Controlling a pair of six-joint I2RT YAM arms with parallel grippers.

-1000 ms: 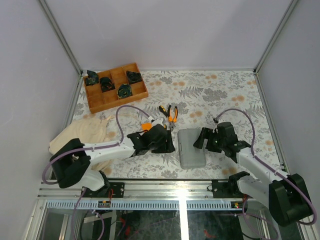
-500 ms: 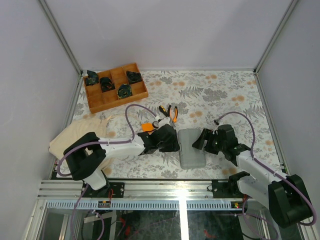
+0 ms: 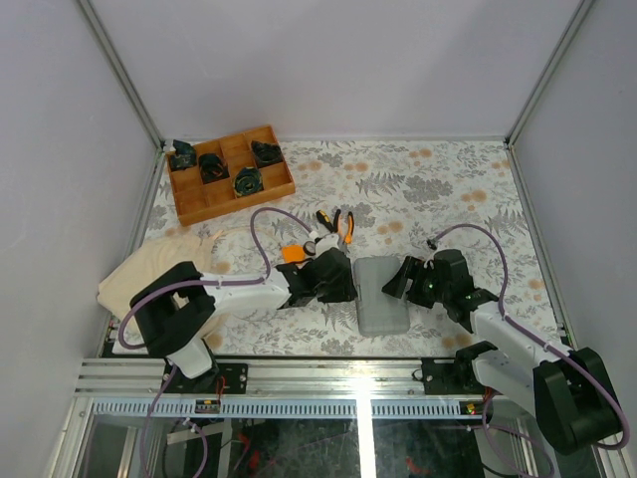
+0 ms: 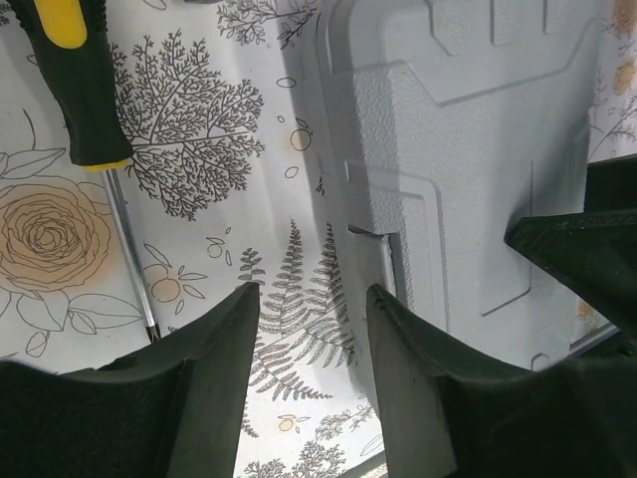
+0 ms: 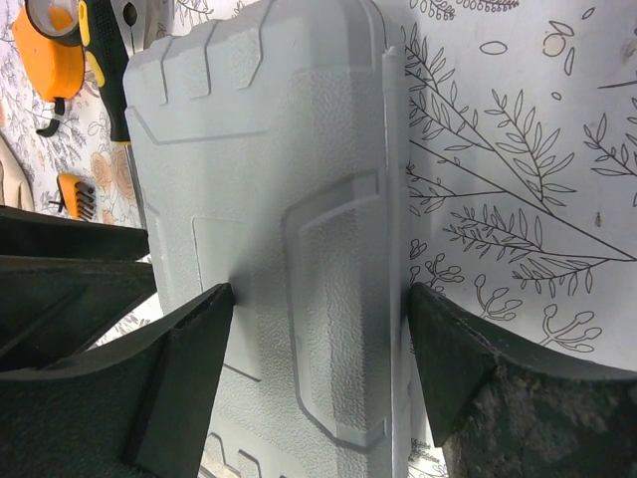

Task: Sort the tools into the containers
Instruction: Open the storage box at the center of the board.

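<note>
The grey case (image 3: 381, 297) lies flat and shut on the flowered tablecloth (image 3: 448, 189), near the front edge and between the two grippers. Its long axis runs from the near side of the table to the far side, and the near end leans a little to the right.

The left arm is stretched low over the table, from its base at the left toward the right. The left gripper (image 3: 347, 284) points at the left long side of the case. In the left wrist view its fingers (image 4: 214, 368) stand apart, with only tablecloth between them. The right one of these fingers is just at the case's edge. It holds nothing.

The right arm is bent and reaches from its base toward the left. The right gripper (image 3: 397, 282) meets the right long side of the case. In the right wrist view its jaws are wide apart. One fingertip is at the ridge along the case's edge and the other is over the lid. They span only a part of the lid, not the whole case.

A black-and-yellow screwdriver (image 4: 75, 70) lies left of the case, its shaft about parallel to the case's long side. The orange tape measure (image 5: 45, 50) is beside it. The orange-handled pliers (image 3: 341, 224) lie farther back.
</note>
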